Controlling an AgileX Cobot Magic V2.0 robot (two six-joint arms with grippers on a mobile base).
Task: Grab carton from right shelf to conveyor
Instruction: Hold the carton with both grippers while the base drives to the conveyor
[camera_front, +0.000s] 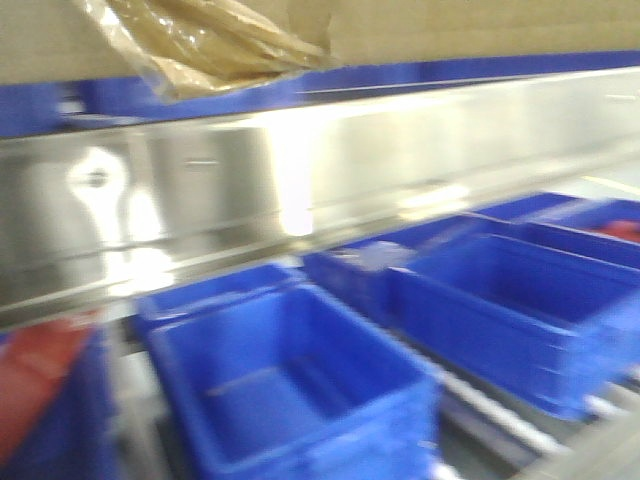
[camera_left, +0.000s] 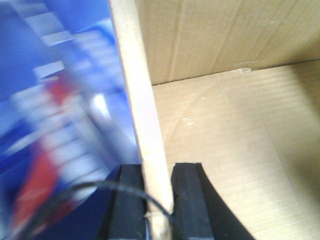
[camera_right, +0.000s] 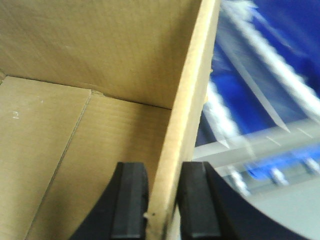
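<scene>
Carton (camera_front: 480, 30) sits along the top edge of the front view, brown underside or side showing, above the metal rail (camera_front: 350, 180) and the blue bins below. Can't tell from that view whether it rests on anything. Crumpled clear plastic film (camera_front: 200, 45) hangs off it at upper left.

Left gripper (camera_left: 159, 200): jaws narrow, clamped on one upright wall of the carton (camera_left: 140, 100). One black pad (camera_left: 131, 200) is outside the wall and the other is inside, both touching cardboard. The open interior, floor and back wall, lies to the right of that wall. A thin black cable (camera_left: 65, 197) crosses in front of the outer pad. The background outside is blue, white and red smear, too blurred to name.

Right gripper (camera_right: 164, 200): same grip, jaws narrow and pinching the opposite wall (camera_right: 187, 100), with a pad (camera_right: 129, 200) inside and one outside. Here the interior is to the left and empty as far as visible. Conveyor rollers (camera_right: 225, 115) and blue shapes show outside on the right, blurred.

So the carton is held at two walls, one gripper per side, open top facing the wrist cameras.

Front view, lower half:
- Open blue bin (camera_front: 290, 390) at centre, nothing visible inside.
- Second blue bin (camera_front: 510, 310) just beside it on the right, with more blue bins behind.
- Bins stand on a roller track (camera_front: 500, 410).
- Red thing (camera_front: 40, 380) at far left, too blurred to tell what it is.

Front view is soft all over.
</scene>
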